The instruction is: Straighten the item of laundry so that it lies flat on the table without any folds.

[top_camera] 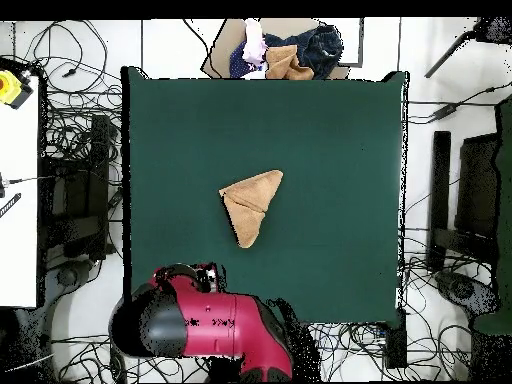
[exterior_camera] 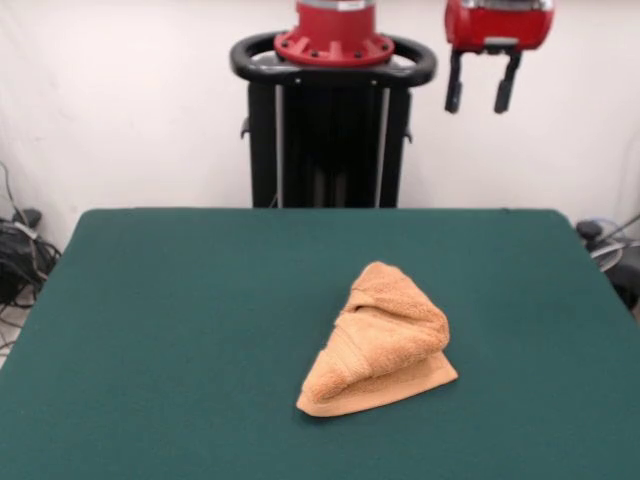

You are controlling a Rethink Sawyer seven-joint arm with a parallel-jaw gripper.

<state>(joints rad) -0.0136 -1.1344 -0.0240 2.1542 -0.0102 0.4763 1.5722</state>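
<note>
Cables: a tangle of cords (exterior_camera: 18, 255) lies off the surface's left edge in the front view, clear of the work area.
Surface: the green felt-covered surface (exterior_camera: 180, 330) is bare except for one item, leaving plenty of room to spread it.
Pedestal: the black pedestal (exterior_camera: 330, 140) stands at the far side, the red joint on top of it cut off by the top of the front view.
Towel: the orange-tan terry towel (exterior_camera: 385, 345) sits near the middle of the surface, a little right of centre in the front view, bunched into a triangular mound. Several layers are folded over one another, so it is far from flat, and the task looks barely begun.
Towel from above: the towel (top_camera: 251, 204) reads as a folded triangle with a crease running toward its point.
Gripper: the gripper (exterior_camera: 482, 92) hangs high above the far part of the surface, well apart from the towel, probably parked to keep the view clear.
Fingers: the two black fingers (exterior_camera: 506, 88) stand spread with a plain gap, holding nothing.
Hidden: much of the towel is tucked inside the folds; which corner lies on top cannot be told. From above, the arm's body covers the gripper.
</note>
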